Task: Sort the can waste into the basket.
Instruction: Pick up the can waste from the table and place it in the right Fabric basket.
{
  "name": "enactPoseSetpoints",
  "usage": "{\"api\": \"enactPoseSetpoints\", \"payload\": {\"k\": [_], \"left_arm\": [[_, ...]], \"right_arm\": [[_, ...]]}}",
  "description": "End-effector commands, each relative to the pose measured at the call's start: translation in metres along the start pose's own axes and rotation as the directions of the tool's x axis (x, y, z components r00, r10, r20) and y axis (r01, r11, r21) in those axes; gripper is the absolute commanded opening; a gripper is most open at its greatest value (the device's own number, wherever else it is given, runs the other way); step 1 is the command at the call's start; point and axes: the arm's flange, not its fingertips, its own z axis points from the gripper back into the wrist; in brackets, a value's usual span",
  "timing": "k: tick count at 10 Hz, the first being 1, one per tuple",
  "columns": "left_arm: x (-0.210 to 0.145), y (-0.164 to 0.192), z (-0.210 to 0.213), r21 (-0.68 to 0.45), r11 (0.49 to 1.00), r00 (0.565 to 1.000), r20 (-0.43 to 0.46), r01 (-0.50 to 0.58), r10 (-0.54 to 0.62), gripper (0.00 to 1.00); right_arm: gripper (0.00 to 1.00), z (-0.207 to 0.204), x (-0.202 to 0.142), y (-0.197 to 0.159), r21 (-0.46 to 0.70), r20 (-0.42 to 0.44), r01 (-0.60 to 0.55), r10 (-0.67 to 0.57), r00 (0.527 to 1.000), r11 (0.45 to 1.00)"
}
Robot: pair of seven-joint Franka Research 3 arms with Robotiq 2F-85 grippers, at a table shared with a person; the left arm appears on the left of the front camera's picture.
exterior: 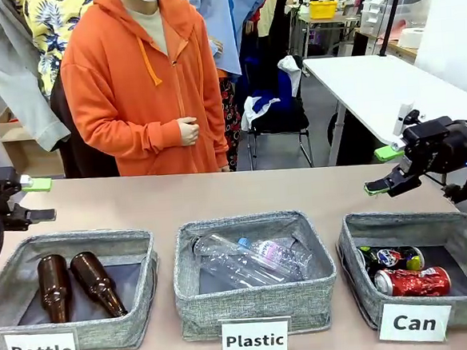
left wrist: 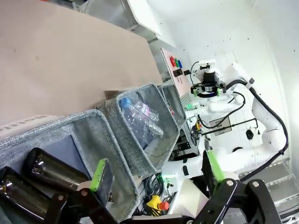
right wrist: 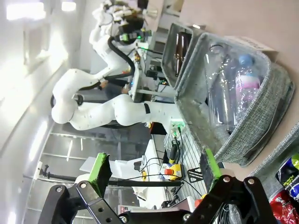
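- Front view: the table [exterior: 219,196] spans the picture, with a person in an orange hoodie [exterior: 142,77] standing at its far edge.
- Three grey bins line the near edge: the "Bottle" bin [exterior: 139,310] toward the left corner holding two brown bottles [exterior: 73,284], the "Plastic" bin [exterior: 258,300] in the middle holding clear plastic bottles [exterior: 251,258], and the basket [exterior: 361,286] labelled "Can" toward the right corner.
- Left gripper [exterior: 35,198] hangs at the table's left edge, jaws spread wide and empty.
- Right gripper [exterior: 384,169] hangs above the table's right edge behind the basket, jaws wide apart, holding nothing.
- Both cans lie in the basket, touching: the red can [exterior: 413,282] nearer the front, the dark can [exterior: 392,258] just behind it.
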Motion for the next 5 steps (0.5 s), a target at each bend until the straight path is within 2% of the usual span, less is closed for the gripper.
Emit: {"api": "enactPoseSetpoints", "payload": {"k": [1,5], "left_arm": [[0.0004,-0.0047,0.0023,0.004,1.000,1.000,0.013,-0.010,0.010,1.00],[0.0004,-0.0047,0.0023,0.004,1.000,1.000,0.013,-0.010,0.010,1.00]], "right_arm": [[1.00,-0.0021,-0.0008,0.0025,0.004,-0.007,-0.012,0.012,1.000,1.000],[1.00,-0.0021,-0.0008,0.0025,0.004,-0.007,-0.012,0.012,1.000,1.000]]}}
